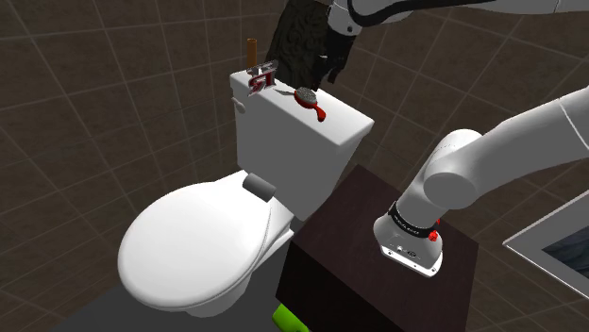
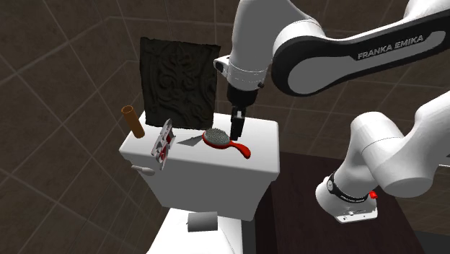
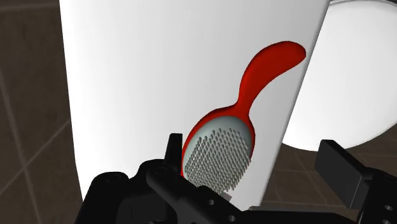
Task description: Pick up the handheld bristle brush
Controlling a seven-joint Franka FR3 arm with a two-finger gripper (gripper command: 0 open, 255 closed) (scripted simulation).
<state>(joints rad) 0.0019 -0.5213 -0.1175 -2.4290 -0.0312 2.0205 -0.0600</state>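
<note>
One brush (image 2: 223, 141) lies flat on top of the toilet tank (image 2: 216, 173), bristles up, about midway along the lid. It has a red body and a grey bristle pad. Two other small things share the tank top: one brown tube (image 2: 133, 120) leaning at the far corner, and one red-and-white item (image 2: 163, 143) (I cannot tell what it is) standing between the tube and the brush. One dark patterned panel (image 2: 180, 79) stands behind the tank, and one closed toilet seat (image 1: 193, 240) lies below it.

The brush's long axis runs slantwise across the tank top. In the second exterior view its head points left and its handle right, toward the tank's front edge.

The gripper (image 2: 236, 130) hangs above and behind the brush, its jaws apart but not yet around the bristle pad.
</note>
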